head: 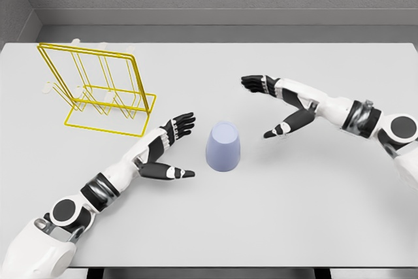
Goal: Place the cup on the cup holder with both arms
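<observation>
1. Nearest the camera is the left arm, coming in from the lower left corner and reaching across the table toward the middle.
2. At its end the left hand is open: fingers spread, thumb stretched out toward the cup, holding nothing.
3. Just beside that hand, with a clear gap between them, stands the cup. It is pale blue-lilac and looks to be upside down, the narrower closed end facing up and the wider end on the table.
4. On the far side of the cup, the right hand comes in from the right edge. It too is open, fingers extended and thumb pointing down toward the cup, gripping nothing, and it sits farther from the cup than the left hand does.
5. Well apart from the cup, toward the far left of the table, stands the yellow wire rack, the cup holder. Nothing hangs on its prongs.
6. Progress, as I judge it: early. Both hands flank the cup, but neither touches it. Closing in from both sides, lifting, carrying to the rack and setting the cup on it all remain to be done.
</observation>
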